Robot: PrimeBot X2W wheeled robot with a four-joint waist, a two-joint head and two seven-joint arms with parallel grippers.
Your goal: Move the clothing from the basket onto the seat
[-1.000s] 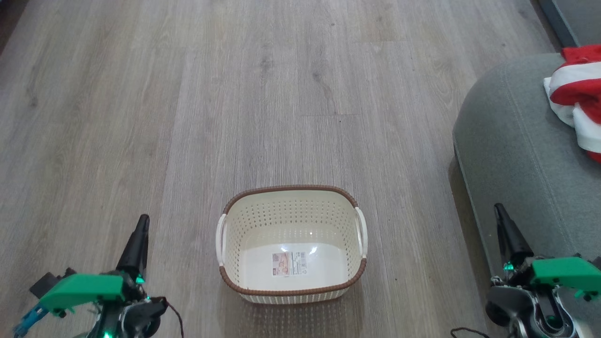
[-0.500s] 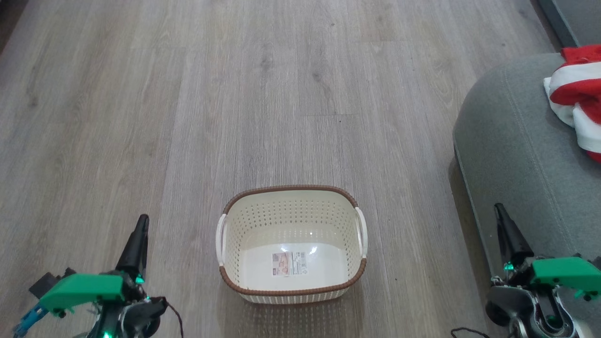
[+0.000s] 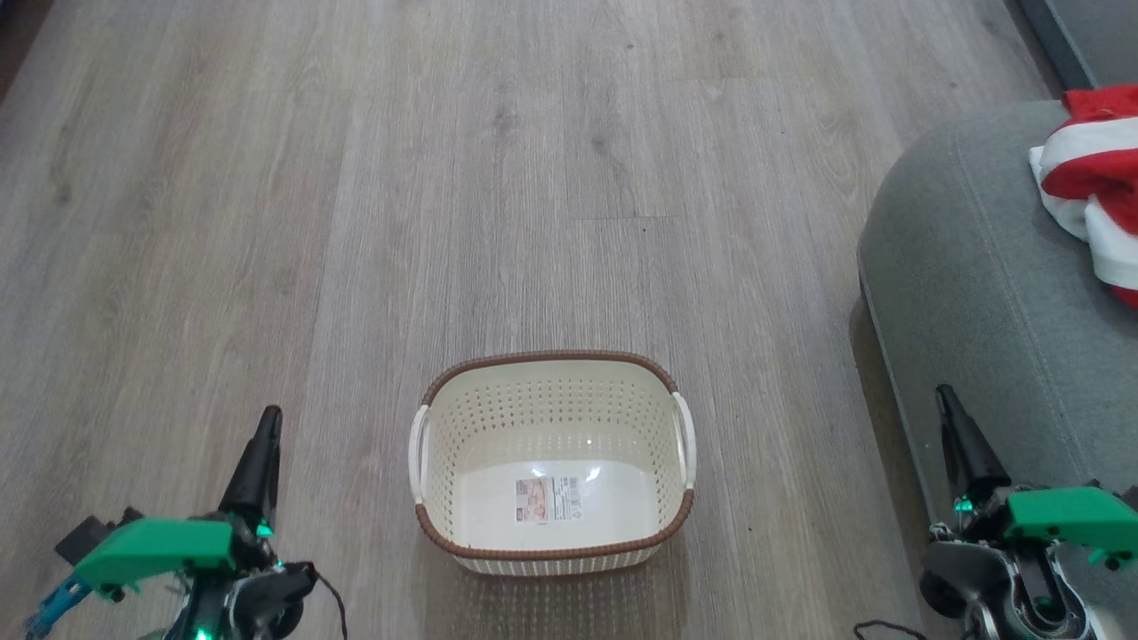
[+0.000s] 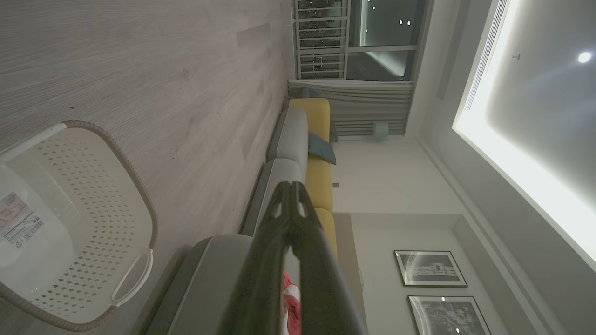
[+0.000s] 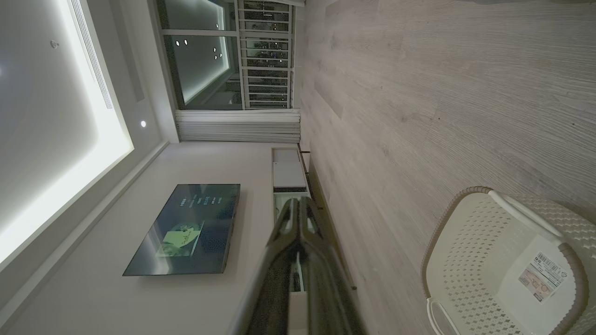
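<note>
Red-and-white striped clothing lies crumpled on the grey seat, upper right.
My left pincer and right pincer are pinched closed, flanking the cream basket.

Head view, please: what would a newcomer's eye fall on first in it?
The bright red and white clothing stands out most, bunched on the grey-green seat at the right edge. Next comes the cream basket on the wooden floor, lower middle, bare but for a label sticker on its base. The left gripper and right gripper flank it in the bottom corners, both shut, holding nothing.
</note>
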